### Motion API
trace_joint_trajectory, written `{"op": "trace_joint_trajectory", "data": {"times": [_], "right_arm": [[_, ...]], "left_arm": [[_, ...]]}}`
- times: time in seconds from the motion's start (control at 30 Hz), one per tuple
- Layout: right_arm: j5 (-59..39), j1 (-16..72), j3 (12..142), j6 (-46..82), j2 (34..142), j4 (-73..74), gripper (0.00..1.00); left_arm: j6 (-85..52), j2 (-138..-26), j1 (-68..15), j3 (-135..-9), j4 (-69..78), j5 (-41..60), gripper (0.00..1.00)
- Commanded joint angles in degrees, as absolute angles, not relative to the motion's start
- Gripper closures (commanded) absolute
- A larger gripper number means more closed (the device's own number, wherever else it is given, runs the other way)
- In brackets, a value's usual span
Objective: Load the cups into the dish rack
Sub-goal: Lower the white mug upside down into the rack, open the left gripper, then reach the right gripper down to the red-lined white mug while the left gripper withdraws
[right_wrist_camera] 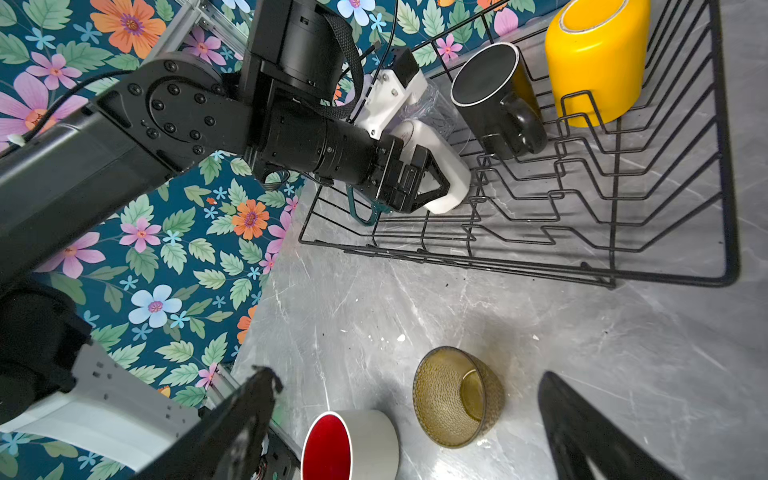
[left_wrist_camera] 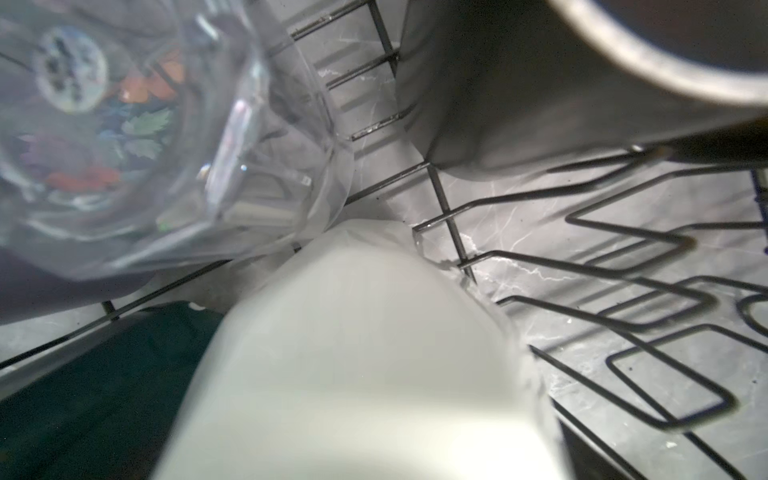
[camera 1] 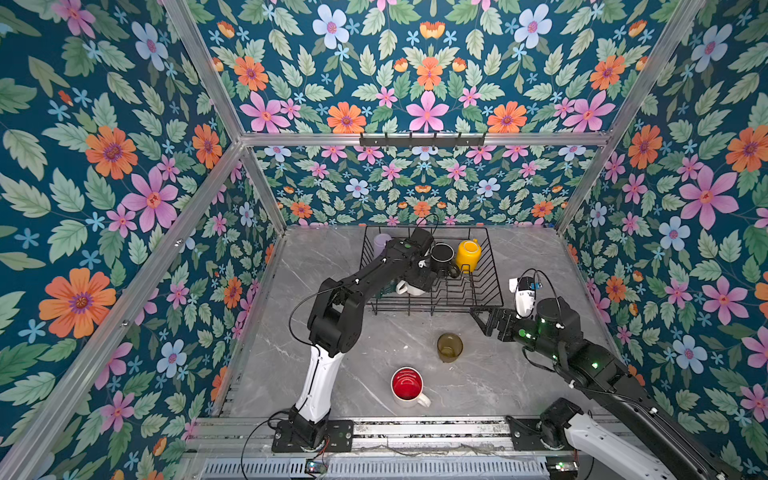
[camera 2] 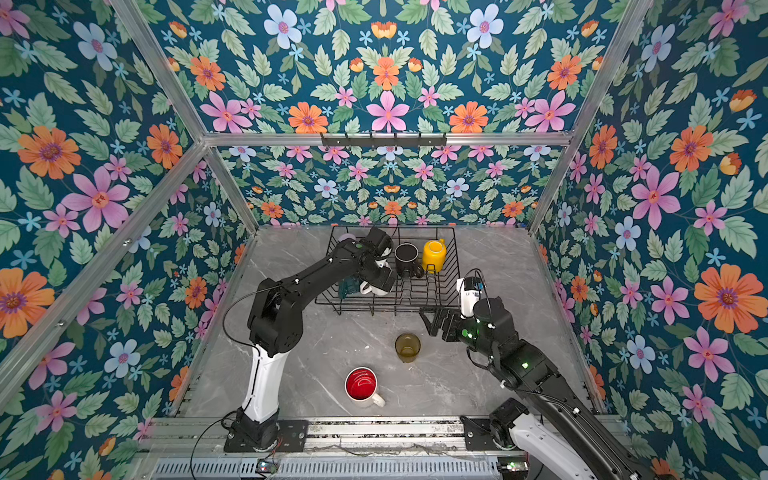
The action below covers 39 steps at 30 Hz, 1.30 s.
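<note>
Two cups outside the dish rack (camera 1: 494, 274), agreed?
— Agreed: olive glass (camera 1: 449, 347) and red-inside white mug (camera 1: 407, 384), both upright on the desk (camera 1: 498, 374) in front of it.
— Left hand (right_wrist_camera: 432, 185)?
— Low inside the rack, against the white mug (right_wrist_camera: 440, 166) beside the black mug (camera 1: 442, 255). Cannot tell whether it grips or has let go. Probably seating the mug by the dividers so it stays put.
— Right hand (camera 1: 482, 321)?
— Spread wide, empty, near the olive glass. Likely staged for that pick.
</note>
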<state>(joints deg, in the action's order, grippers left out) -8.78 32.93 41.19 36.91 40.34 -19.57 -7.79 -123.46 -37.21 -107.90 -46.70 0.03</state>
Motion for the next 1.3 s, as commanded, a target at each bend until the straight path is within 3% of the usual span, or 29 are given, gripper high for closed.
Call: {"op": "trace_joint_trajectory", "data": {"times": [0.0,0.3,0.53,0.83,1.27], "right_arm": [[-7.58,32.91,41.8,35.7,40.42,-20.23,0.02],[-5.08,33.02,48.12,32.52,43.86,-29.16,0.08],[-5.53,34.22,53.03,32.63,49.46,-34.37,0.15],[-0.37,44.57,55.59,35.59,54.47,-37.45,0.22],[7.14,65.98,56.64,46.56,66.82,-38.76,0.32]], "left_arm": [[-8.57,-121.92,-37.18,-107.86,-46.45,1.52,0.0],[-10.71,-109.86,-37.18,-101.64,-37.64,-1.16,0.0],[-10.13,-88.48,-36.94,-79.06,-13.7,-9.06,0.0],[-6.48,-67.1,-36.66,-56.52,8.56,-10.91,0.0],[-11.44,-48.85,-34.56,-41.37,6.86,-23.13,0.0]]}}
